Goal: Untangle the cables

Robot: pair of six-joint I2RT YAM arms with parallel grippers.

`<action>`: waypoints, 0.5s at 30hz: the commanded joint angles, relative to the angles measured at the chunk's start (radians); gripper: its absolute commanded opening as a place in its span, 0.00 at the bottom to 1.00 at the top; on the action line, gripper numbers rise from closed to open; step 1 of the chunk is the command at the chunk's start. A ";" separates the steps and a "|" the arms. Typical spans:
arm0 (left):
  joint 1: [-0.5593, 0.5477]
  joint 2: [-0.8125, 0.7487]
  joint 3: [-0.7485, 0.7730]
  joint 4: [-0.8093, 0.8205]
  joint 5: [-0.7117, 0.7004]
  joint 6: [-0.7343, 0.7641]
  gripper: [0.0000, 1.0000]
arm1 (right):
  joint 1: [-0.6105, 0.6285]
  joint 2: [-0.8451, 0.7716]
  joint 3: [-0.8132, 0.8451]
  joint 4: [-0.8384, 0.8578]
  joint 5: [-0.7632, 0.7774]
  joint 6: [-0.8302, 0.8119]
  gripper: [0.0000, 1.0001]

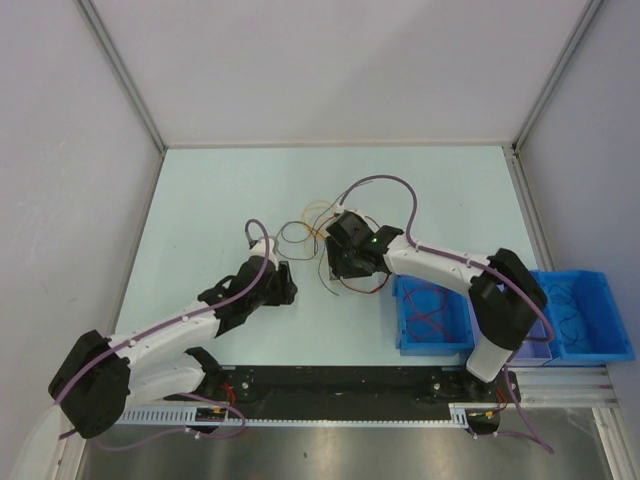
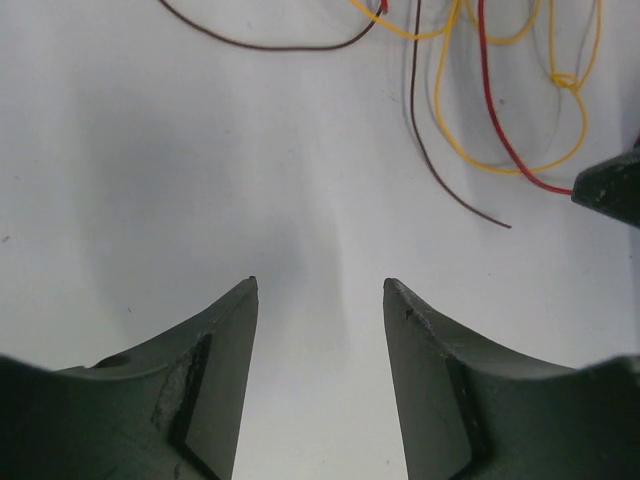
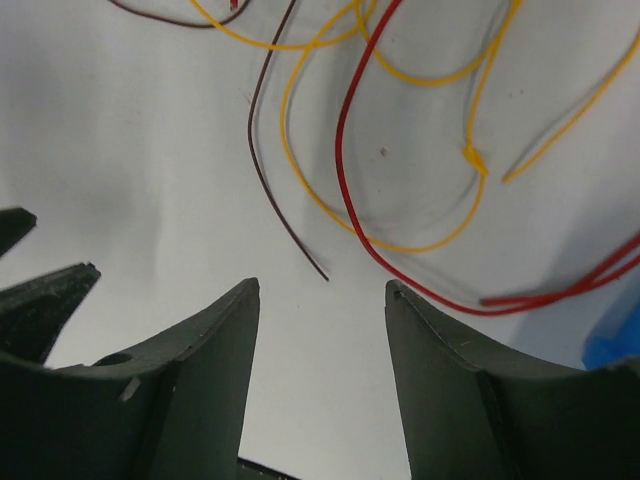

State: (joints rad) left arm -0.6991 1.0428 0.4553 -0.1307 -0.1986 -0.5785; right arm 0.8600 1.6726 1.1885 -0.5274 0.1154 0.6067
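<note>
The cables point(image 1: 318, 232) lie as a loose tangle of thin yellow, red and brown loops on the pale table, in its middle. My left gripper point(image 1: 288, 284) is open and empty, low over bare table just left of and nearer than the tangle. In the left wrist view point(image 2: 320, 282) the brown point(image 2: 440, 170), yellow point(image 2: 450, 140) and red point(image 2: 500, 130) wires lie ahead of it. My right gripper point(image 1: 338, 268) is open and empty at the tangle's near edge. In the right wrist view point(image 3: 322, 284) a brown wire end point(image 3: 300, 250), a yellow loop point(image 3: 300, 170) and a red wire point(image 3: 345, 170) lie just beyond its tips.
A blue bin point(image 1: 400, 315) holding coiled wires stands right of my right gripper, its corner showing in the right wrist view point(image 3: 615, 340). A second blue bin point(image 1: 590, 345) stands at the far right. The two grippers are close together. Grey walls enclose the table.
</note>
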 commanded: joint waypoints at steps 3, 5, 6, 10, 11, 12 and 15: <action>0.006 0.010 -0.053 0.166 0.013 -0.034 0.57 | -0.001 0.125 0.131 0.010 0.026 -0.025 0.56; 0.007 0.034 -0.047 0.171 0.021 -0.027 0.57 | -0.001 0.169 0.161 -0.002 0.036 -0.025 0.54; 0.006 0.042 -0.044 0.172 0.022 -0.026 0.57 | -0.003 0.183 0.174 -0.009 0.049 -0.025 0.53; 0.006 0.051 -0.046 0.181 0.025 -0.026 0.56 | -0.007 0.239 0.213 -0.039 0.092 -0.024 0.50; 0.006 0.052 -0.046 0.183 0.025 -0.024 0.56 | -0.012 0.246 0.217 -0.039 0.095 -0.024 0.49; 0.007 0.054 -0.046 0.183 0.025 -0.026 0.56 | -0.015 0.263 0.227 -0.039 0.096 -0.025 0.48; 0.007 0.066 -0.040 0.183 0.028 -0.026 0.55 | -0.021 0.298 0.253 -0.052 0.110 -0.028 0.47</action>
State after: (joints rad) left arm -0.6979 1.0966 0.4004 0.0010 -0.1787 -0.5877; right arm 0.8516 1.9308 1.3769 -0.5537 0.1738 0.5903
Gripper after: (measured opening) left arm 0.557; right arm 0.479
